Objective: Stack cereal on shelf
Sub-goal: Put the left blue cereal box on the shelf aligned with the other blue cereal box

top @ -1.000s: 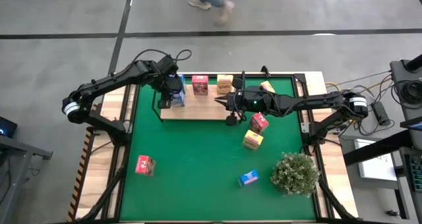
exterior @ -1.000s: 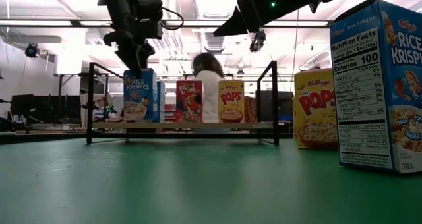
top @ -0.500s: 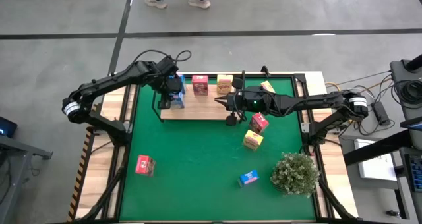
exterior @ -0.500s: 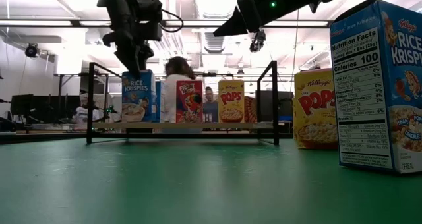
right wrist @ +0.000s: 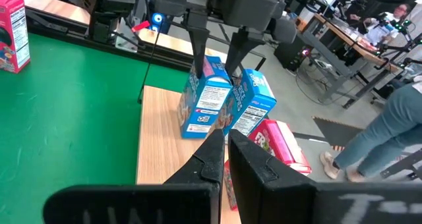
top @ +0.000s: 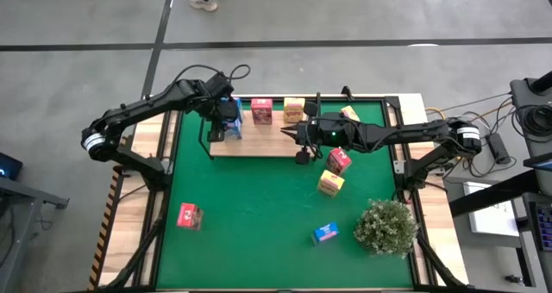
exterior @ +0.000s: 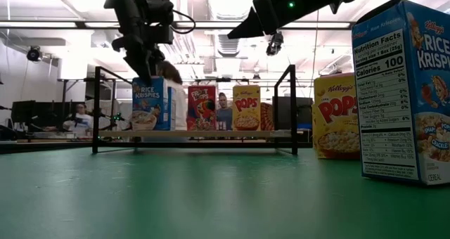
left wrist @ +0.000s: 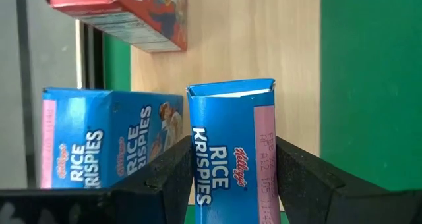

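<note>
Near the front edge of the green mat (top: 259,198) lie a blue carton (top: 325,233) and a pink-red carton (top: 189,215), with a bushy plant (top: 385,227) at the front right corner. Farther back, a yellow carton (top: 331,183) and another red one (top: 339,160) sit mid-right. At the far edge, the wooden shelf (top: 259,145) holds cartons; the left gripper (top: 226,127) pinches a blue Rice Krispies carton (left wrist: 231,145) at its left end. The right gripper (top: 288,133), fingers pressed together, hovers over the shelf's right end.
</note>
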Robot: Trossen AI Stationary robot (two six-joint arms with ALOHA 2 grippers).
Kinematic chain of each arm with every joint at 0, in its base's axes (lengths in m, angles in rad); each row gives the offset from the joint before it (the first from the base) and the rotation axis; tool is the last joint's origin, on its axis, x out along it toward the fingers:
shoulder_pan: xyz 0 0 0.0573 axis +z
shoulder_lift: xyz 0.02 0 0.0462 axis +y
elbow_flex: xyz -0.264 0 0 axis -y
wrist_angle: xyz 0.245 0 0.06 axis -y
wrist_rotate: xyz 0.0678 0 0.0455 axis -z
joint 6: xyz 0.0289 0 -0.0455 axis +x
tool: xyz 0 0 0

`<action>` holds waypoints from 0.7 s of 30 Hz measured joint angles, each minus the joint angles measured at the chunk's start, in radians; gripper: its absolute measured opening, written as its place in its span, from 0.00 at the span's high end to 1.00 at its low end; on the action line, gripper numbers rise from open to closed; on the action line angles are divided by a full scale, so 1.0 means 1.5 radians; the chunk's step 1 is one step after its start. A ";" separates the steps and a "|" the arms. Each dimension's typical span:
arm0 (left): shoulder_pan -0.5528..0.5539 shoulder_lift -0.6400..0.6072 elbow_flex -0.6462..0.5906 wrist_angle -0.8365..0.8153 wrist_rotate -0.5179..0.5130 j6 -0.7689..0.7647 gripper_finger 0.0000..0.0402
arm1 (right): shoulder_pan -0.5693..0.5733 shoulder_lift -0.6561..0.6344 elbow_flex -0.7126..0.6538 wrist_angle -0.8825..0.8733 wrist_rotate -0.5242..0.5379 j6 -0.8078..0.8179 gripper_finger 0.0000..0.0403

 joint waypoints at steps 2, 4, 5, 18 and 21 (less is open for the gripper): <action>0.000 0.000 0.000 0.001 -0.016 0.000 0.57 | 0.000 0.000 0.000 0.000 0.000 0.000 0.97; 0.001 0.000 0.000 0.004 -0.022 -0.002 0.57 | 0.000 0.000 0.000 0.000 0.000 0.000 0.97; 0.001 0.000 0.000 0.004 -0.023 -0.002 0.57 | 0.000 0.000 0.000 0.000 0.000 0.000 0.97; 0.001 0.000 0.000 0.006 0.000 -0.006 0.57 | 0.000 0.000 0.000 0.000 0.000 -0.001 0.97; 0.001 0.000 0.000 0.006 0.000 -0.006 0.57 | 0.000 0.000 0.000 0.000 0.000 -0.001 0.97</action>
